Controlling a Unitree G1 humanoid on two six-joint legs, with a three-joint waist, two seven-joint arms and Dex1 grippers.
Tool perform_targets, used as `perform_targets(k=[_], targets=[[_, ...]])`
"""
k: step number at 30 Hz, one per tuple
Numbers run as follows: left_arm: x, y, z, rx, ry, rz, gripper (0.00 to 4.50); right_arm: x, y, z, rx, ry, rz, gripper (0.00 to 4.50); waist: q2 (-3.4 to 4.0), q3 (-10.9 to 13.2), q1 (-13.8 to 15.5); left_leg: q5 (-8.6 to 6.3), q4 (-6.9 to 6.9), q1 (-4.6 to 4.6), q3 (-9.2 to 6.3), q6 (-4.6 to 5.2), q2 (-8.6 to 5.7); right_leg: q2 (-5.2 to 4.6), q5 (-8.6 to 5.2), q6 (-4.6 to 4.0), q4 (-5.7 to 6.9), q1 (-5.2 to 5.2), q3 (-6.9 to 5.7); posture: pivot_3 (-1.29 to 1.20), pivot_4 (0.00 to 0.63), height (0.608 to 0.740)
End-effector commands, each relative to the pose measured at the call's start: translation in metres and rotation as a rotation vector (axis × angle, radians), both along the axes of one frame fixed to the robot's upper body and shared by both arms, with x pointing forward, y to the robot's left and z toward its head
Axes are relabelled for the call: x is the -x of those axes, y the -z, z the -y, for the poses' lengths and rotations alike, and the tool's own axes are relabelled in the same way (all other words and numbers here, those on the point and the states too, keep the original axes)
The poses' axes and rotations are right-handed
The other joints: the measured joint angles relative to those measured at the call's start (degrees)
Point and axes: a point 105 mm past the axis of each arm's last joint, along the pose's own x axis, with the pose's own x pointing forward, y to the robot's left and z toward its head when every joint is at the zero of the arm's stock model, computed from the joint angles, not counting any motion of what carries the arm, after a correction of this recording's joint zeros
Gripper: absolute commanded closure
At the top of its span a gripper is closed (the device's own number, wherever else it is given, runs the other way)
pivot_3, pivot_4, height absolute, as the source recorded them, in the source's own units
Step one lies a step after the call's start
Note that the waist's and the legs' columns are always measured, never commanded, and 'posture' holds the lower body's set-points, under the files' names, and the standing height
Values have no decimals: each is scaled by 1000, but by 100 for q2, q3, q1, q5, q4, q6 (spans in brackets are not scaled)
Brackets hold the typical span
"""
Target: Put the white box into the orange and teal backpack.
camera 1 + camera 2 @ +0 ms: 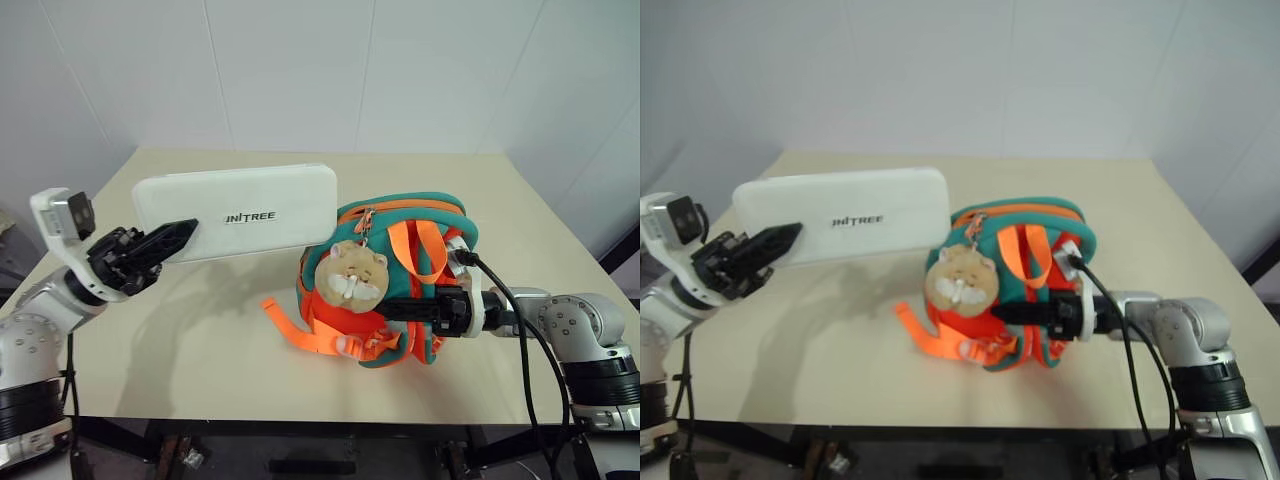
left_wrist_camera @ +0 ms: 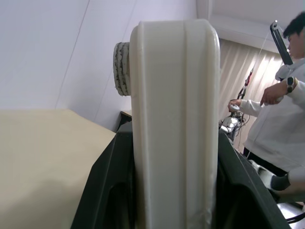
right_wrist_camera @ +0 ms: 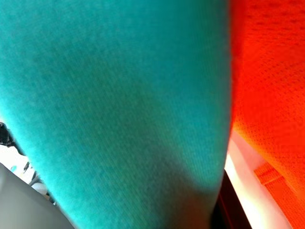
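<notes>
Left gripper (image 1: 185, 232) clamps white box (image 1: 240, 210); right gripper (image 1: 395, 309) seemingly pinches backpack (image 1: 420, 262).

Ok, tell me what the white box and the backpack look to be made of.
White box: likely hard moulded plastic, matte; it keeps its flat shape while the left gripper holds it by one end, and its edge shows smooth ridges.
Backpack: soft woven fabric, orange and teal, with webbing straps; it sags and creases. Its animal charm looks plush.
</notes>
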Motion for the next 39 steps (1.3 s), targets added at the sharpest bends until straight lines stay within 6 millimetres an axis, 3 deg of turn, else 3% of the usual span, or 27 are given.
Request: perform_targets(k=[1,14,16,21,30,39], targets=[[-9,3,9,-111,-27,87,3146,4,-5,-1,-14,-7,31,4442,-2,-1,-5,-1,5,0,0,1,-1,0,0,1,-1,3,0,0,150,740],[-29,18,-1,-351,-93,176,3146,7,-3,2,-23,16,28,4442,-3,-2,-5,-7,12,0,1,6,-1,-1,1,2,-1,6,1,0,150,740],[-29,20,9,-365,-52,177,3146,5,-2,0,-27,17,29,4442,-3,-2,0,-7,14,-1,1,6,-1,-1,1,2,-1,6,1,0,150,740],[-30,13,52,-367,86,201,3146,4,-2,-4,-35,8,32,4442,-3,-1,8,-9,22,-4,1,9,-1,-1,2,3,2,7,1,0,150,740],[-39,-5,103,-403,164,255,3146,4,1,-11,-48,-6,31,4442,-2,0,-18,-12,28,-15,1,15,-1,2,3,12,3,-1,2,0,150,740],[-47,13,149,-558,213,240,3146,1,2,-18,-55,-5,53,4442,-3,0,-9,-12,38,-16,0,15,-1,2,5,19,6,1,4,0,150,740]])
